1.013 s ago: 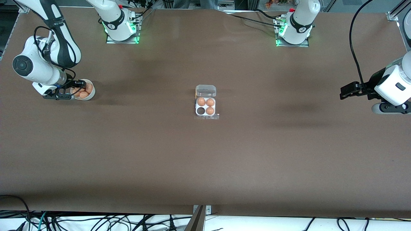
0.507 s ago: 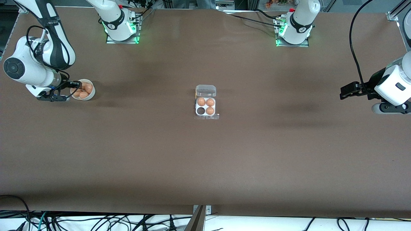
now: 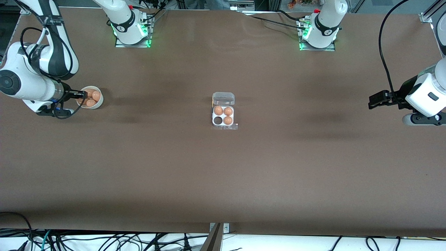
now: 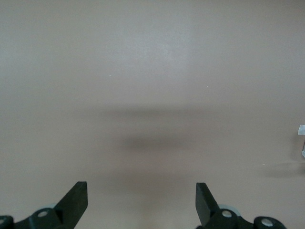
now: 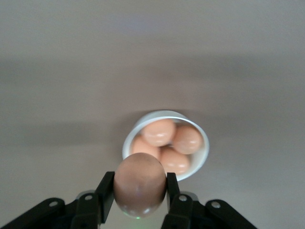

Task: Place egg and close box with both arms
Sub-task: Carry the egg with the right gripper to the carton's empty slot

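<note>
Right gripper (image 5: 139, 198) clamping smooth brown egg (image 5: 139, 183) above round white bowl (image 3: 98, 103); fragile, slippery, needs gentle squeeze. Left gripper (image 4: 141, 200) waiting, agape, over bare table.

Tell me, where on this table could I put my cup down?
Bare brown table lies between the egg box and the camera, and between box and bowl. Crowded only at the bowl, where the right gripper holds an egg.

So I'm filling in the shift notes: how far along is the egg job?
Done: three brown eggs sit in the clear-plastic four-cell carton, one cell empty, lid open. In hand: the right gripper is shut on a brown egg above the round white bowl. Left: place that egg, close the lid. The left gripper waits open at its table end.
</note>
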{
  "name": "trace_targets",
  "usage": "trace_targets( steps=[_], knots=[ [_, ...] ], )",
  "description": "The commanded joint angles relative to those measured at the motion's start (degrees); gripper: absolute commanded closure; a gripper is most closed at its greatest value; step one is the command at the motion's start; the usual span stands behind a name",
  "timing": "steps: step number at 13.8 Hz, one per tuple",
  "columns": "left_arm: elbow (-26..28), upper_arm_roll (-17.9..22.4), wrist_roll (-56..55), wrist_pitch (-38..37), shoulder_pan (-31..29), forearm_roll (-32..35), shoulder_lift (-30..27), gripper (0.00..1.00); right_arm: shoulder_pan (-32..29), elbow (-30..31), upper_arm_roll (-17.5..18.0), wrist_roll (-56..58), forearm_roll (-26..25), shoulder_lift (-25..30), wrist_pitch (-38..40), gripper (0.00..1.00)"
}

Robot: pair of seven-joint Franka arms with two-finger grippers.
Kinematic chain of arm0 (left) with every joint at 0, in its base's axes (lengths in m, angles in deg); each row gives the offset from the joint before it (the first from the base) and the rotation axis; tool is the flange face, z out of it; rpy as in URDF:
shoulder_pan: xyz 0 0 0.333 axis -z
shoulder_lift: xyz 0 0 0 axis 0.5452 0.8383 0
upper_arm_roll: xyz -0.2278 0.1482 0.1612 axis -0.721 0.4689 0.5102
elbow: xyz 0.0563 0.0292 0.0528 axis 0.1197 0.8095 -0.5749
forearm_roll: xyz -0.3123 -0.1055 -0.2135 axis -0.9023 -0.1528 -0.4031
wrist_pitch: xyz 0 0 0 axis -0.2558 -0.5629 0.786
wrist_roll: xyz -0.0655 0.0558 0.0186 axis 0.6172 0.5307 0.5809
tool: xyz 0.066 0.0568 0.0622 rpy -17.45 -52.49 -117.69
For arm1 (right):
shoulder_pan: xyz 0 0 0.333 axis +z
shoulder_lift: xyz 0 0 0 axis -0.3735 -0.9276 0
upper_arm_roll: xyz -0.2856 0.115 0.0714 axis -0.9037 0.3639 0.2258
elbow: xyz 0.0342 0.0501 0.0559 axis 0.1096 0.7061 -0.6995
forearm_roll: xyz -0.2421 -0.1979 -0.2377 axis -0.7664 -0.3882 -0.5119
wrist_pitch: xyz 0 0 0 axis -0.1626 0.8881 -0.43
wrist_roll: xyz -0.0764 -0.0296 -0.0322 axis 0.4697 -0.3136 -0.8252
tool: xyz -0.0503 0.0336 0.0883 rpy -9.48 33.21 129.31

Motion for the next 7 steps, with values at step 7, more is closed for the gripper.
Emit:
trace_targets(
  steps=[7],
  knots=[
    [-0.96, 0.04, 0.85, -0.36, -0.26, 1.44, 0.23, 0.0, 16.55, -24.92, 0.11, -21.02, 15.05, -14.53, 15.62, 0.6]
  ],
)
